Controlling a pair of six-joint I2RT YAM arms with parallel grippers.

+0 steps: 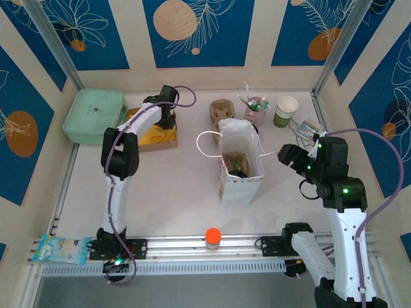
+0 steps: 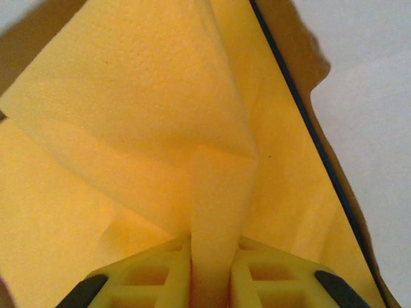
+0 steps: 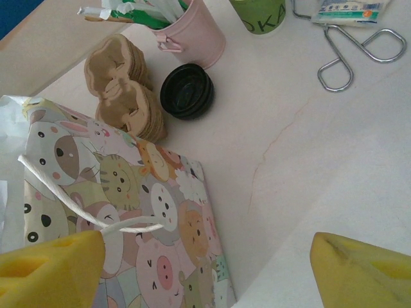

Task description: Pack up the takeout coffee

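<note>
A fold of yellow napkin (image 2: pixel 160 96) is between the slightly open fingers of the left claw (image 2: pixel 212 273), at the upper left of the top view. The right claw (image 3: pixel 205 263) is spread wide, just right of the paper bag (image 1: pixel 241 186) in the middle. The coffee cup (image 1: pixel 240 169) is glimpsed inside that bag: a dark lid and a green edge, partly hidden.
</note>
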